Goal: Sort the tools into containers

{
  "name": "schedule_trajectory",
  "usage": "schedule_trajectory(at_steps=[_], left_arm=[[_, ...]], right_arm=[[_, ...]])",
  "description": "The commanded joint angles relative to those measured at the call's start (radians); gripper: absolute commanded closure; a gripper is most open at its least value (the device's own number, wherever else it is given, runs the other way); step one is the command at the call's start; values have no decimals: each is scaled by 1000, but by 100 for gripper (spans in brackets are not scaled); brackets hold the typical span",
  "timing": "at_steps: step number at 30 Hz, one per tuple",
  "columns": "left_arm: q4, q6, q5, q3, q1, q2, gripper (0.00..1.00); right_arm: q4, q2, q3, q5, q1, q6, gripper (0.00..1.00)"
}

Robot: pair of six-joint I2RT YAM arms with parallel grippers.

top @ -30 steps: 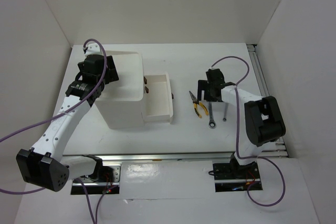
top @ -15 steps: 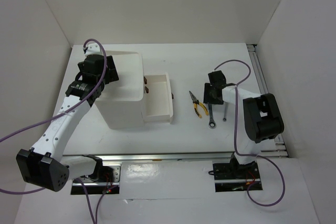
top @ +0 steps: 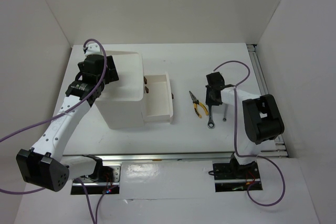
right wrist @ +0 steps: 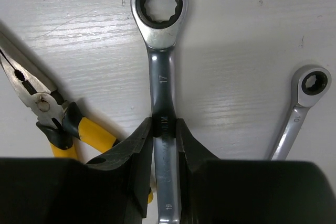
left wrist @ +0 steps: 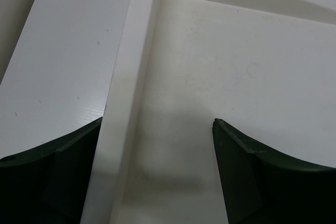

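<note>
My right gripper [right wrist: 164,127] is down on the table, its fingers pressed against both sides of the shaft of a large silver wrench [right wrist: 160,51], which lies flat. In the top view that gripper [top: 211,98] covers the wrench's [top: 210,118] far end. A smaller wrench [right wrist: 302,106] lies to its right and yellow-and-black pliers [right wrist: 52,114] to its left. My left gripper [left wrist: 157,124] hangs open over the white box's top bin [left wrist: 131,77], one finger outside the rim and one inside, holding nothing. No screwdrivers show.
The white box unit [top: 123,111] stands at the left, with a shallow drawer [top: 157,114] pulled out to its right, dark handles [top: 146,85] showing. White walls close in the table on three sides. A metal rail [top: 262,77] runs along the right edge.
The right gripper has come down over the large wrench and closed from wide open onto its shaft. The left arm has not moved.
</note>
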Motion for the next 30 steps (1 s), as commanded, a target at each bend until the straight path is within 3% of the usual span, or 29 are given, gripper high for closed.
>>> schedule_trajectory(at_steps=[1,9,16,22,30], left_arm=[[-164,-19,184,-51,-34,84,10],[-164,-19,175,-51,-34,84,10],[-164,-19,175,-51,-34,84,10],[-164,-19,175,-51,-34,84,10],[-164,-19,166,-51,-34,84,10]], right_arm=[[-91,84,-17,-6,24,27,100],[-112,-14,29,14,33,27,100],[-137,-163,182,16,33,16,100],[-178,-192,342,7,33,-13,100],[-20,-211,388,-245,143,38,100]])
